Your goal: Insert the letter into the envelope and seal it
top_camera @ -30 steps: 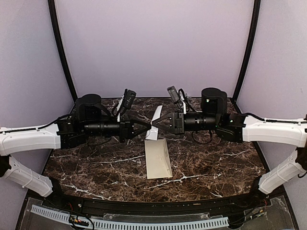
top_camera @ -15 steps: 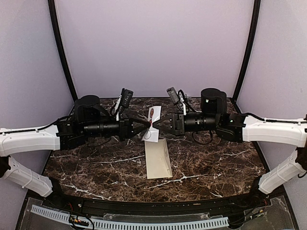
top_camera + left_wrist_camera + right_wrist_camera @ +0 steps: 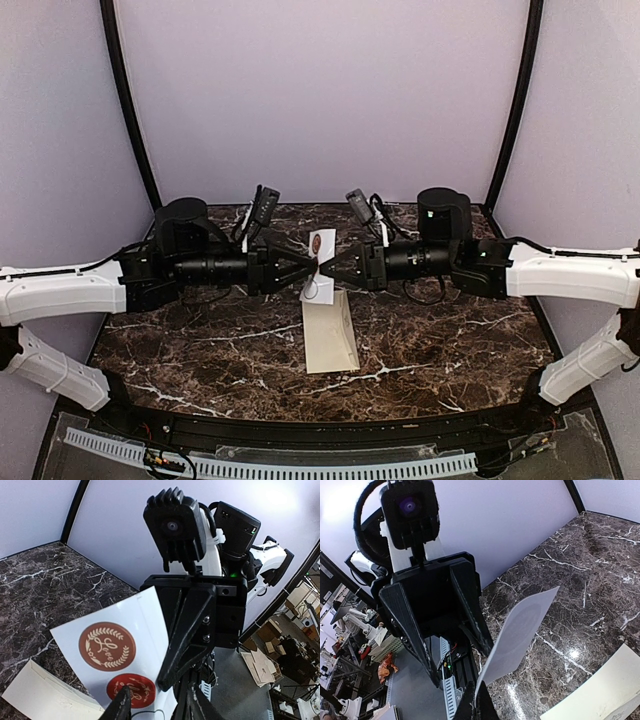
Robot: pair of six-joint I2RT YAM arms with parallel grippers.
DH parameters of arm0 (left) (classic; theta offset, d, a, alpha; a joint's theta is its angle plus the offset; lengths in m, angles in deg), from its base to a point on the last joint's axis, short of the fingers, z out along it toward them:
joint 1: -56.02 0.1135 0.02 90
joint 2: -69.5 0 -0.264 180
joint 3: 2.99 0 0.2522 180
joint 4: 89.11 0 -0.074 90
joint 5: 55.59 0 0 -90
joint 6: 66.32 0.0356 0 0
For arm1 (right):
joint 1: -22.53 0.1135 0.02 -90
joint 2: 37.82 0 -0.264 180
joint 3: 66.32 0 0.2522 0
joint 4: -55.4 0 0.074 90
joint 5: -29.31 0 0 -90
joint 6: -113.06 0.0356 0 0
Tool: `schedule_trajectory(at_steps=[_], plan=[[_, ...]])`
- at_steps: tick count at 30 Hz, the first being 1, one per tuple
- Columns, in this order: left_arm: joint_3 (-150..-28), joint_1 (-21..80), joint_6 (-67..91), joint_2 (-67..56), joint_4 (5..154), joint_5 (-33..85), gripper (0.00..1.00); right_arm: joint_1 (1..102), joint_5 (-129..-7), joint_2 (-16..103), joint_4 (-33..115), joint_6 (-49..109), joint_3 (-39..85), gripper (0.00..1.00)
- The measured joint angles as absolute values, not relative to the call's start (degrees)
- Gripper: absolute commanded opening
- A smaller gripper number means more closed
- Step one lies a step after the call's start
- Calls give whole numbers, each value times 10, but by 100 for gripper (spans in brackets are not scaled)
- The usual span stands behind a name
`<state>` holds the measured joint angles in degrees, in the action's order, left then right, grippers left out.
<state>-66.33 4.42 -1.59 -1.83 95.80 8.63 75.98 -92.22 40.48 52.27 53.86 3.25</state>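
Observation:
A white sticker sheet [image 3: 320,252] with round red seals hangs in the air between my two grippers. My right gripper [image 3: 327,266] is shut on its edge; in the right wrist view the shut fingertips [image 3: 479,705] pinch the sheet [image 3: 520,630]. My left gripper [image 3: 311,266] is open, and its fingers [image 3: 120,707] straddle the sheet's lower part by the red seal [image 3: 132,690]. A brown seal [image 3: 107,646] sits above it. The cream envelope [image 3: 330,332] lies flat on the table below. The letter is out of view.
The dark marble table [image 3: 200,350] is ringed by lilac walls [image 3: 320,100]. The envelope's corner also shows in the left wrist view [image 3: 45,695] and the right wrist view [image 3: 605,690]. Both arms reach in horizontally above the table's middle.
The sticker sheet has turned from edge-on to show a seal to the top camera. My left gripper has opened at the sheet. The right gripper still holds it.

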Motion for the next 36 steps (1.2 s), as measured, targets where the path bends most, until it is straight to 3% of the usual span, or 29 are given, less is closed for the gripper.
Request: schedule_trajectory(at_steps=[4,10,16,26,36], plan=[[-665,44,-10,-39,949,70,38,760,-925,403,523,537,33,0],[-673,44,-3,-51,936,70,29,760,-929,403,523,537,33,0],[-678,43,1,-51,936,70,27,759,-935,403,523,536,33,0],[-680,40,2,-51,938,62,0,756,-937,403,518,533,33,0],[-679,40,-12,-47,943,87,0,755,-930,395,512,520,33,0]])
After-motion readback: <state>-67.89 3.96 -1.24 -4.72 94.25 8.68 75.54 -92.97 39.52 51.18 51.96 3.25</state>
